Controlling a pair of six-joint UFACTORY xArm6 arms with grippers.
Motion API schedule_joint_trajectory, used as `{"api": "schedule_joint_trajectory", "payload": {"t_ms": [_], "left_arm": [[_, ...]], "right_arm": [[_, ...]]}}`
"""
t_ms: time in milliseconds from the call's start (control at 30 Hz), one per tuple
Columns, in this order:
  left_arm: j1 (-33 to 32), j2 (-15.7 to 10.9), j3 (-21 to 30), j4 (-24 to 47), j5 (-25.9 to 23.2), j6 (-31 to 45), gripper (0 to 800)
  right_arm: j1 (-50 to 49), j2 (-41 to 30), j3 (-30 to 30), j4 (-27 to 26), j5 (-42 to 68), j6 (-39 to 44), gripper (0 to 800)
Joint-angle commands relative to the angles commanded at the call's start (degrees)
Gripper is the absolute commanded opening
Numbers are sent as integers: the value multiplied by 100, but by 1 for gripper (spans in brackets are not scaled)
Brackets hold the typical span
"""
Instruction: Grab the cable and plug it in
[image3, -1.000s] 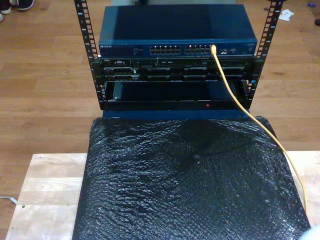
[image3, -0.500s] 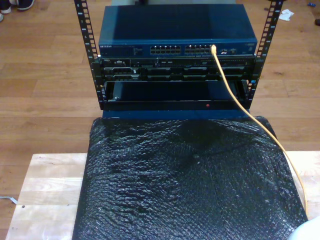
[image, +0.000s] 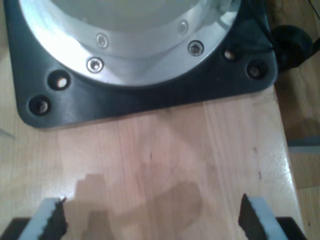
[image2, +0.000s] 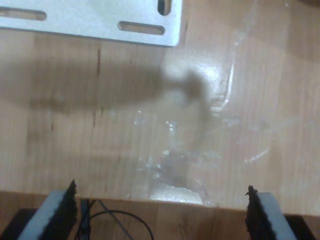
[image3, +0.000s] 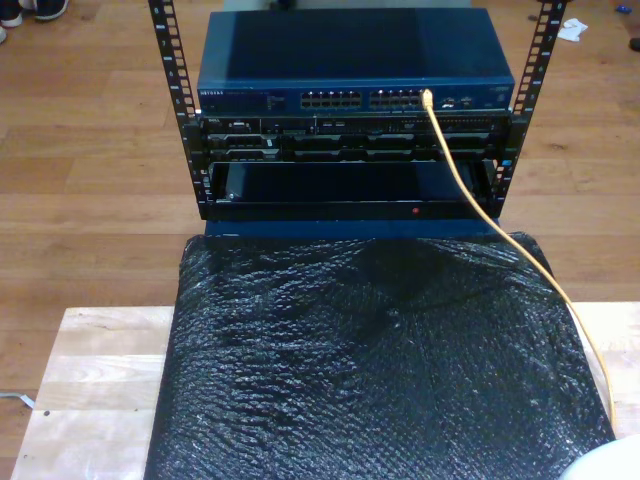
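You can see the cable (image3: 470, 190), thin and yellow-orange, plugged into the blue switch (image3: 355, 98) atop the rack (image3: 190, 150); it trails down past the black sheet's (image3: 380, 370) edge at the exterior view's right. My first end effector (image: 150, 220) and my second end effector (image2: 160, 215) both hang with jaws spread wide over bare bench (image2: 125, 125), holding nothing.

- The blue network switch (image3: 355, 97) at the top of the rack carries small white lettering at the exterior view's left end of its front panel; it seems to read "NETGEAR", though it is too small to be certain.
- Nothing else is legible.
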Motion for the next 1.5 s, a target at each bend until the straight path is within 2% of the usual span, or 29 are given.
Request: {"api": "schedule_joint_trajectory", "payload": {"t_ms": [367,667,1500], "left_arm": [[0,0,0,0,0,0,800],[0,0,0,0,9,0,800],[0,0,0,0,9,0,800]], "right_arm": [[0,527,308,-123,-589,-9,798],[-88,440,475,-97,-853,-132,799],[-97,431,475,-97,-853,-132,799]]}}
